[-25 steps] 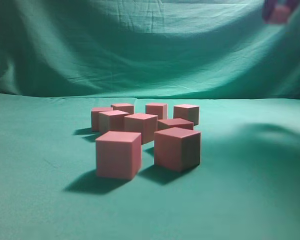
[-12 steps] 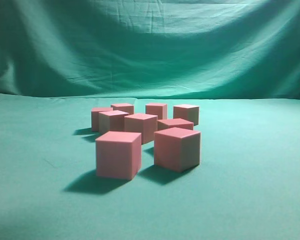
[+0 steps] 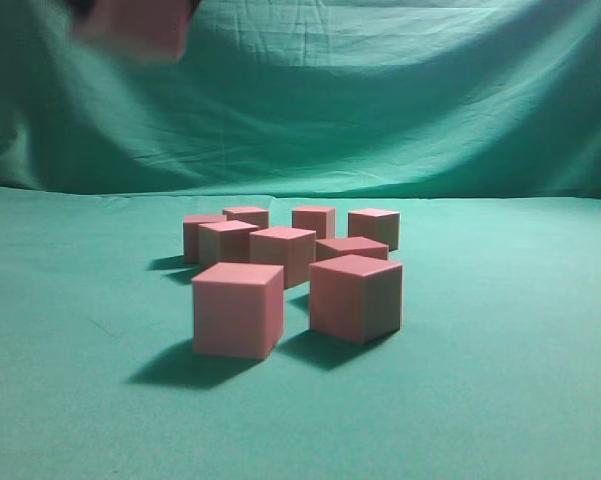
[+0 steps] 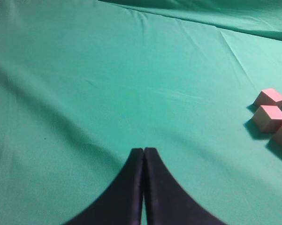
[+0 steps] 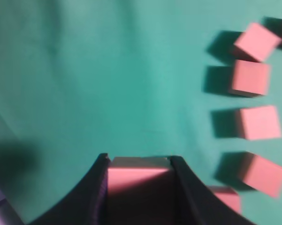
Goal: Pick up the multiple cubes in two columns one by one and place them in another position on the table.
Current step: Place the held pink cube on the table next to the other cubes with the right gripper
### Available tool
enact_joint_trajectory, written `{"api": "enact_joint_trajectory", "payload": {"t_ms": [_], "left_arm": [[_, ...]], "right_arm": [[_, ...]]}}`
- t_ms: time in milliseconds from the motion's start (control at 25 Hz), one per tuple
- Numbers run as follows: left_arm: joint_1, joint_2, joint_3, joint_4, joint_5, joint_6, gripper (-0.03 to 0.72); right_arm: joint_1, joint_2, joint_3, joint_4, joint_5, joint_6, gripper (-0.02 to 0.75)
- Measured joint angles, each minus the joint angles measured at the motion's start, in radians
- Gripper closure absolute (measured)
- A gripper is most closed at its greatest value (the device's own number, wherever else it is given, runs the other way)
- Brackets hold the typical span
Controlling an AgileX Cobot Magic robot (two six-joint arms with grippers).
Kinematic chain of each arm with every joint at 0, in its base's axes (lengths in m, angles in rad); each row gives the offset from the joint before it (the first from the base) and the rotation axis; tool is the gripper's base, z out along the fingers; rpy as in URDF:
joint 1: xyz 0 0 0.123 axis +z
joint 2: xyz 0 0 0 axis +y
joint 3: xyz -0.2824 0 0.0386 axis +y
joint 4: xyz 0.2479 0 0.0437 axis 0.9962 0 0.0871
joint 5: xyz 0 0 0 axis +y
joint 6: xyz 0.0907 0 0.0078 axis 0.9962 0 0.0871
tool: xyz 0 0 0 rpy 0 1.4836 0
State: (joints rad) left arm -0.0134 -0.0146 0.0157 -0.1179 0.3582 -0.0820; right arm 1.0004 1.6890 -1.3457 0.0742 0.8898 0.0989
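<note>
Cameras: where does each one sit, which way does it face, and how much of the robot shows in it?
Exterior: above table height, facing the cubes and backdrop; blurred right gripper carrying a cube top left.
Left wrist: looks down past the shut left gripper at the table.
Right wrist: looks down past a held cube.
All share the cube cluster.

A staged test setup, of the lab or studio kind, is suggested rather than a home or shop. The table [image 3: 540,400] is covered edge to edge in slightly wrinkled teal-green cloth, and a backdrop [image 3: 400,100] of the same cloth is draped behind it, so that no wall, furniture or room fittings can be seen. Only identical plain pinkish cubes [image 3: 290,265] are laid out on the cloth, in a tidy group. Hard shadows are cast beside them, as from a single strong lamp. The wider room cannot be told.
</note>
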Motion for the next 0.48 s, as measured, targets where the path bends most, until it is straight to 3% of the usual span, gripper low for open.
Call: {"api": "enact_joint_trajectory", "payload": {"t_ms": [480], "left_arm": [[0.0, 0.0, 0.0, 0.0, 0.0, 0.0, 0.688]], "right_arm": [[0.024, 0.209, 0.0, -0.049, -0.176, 0.072, 0.482]]}}
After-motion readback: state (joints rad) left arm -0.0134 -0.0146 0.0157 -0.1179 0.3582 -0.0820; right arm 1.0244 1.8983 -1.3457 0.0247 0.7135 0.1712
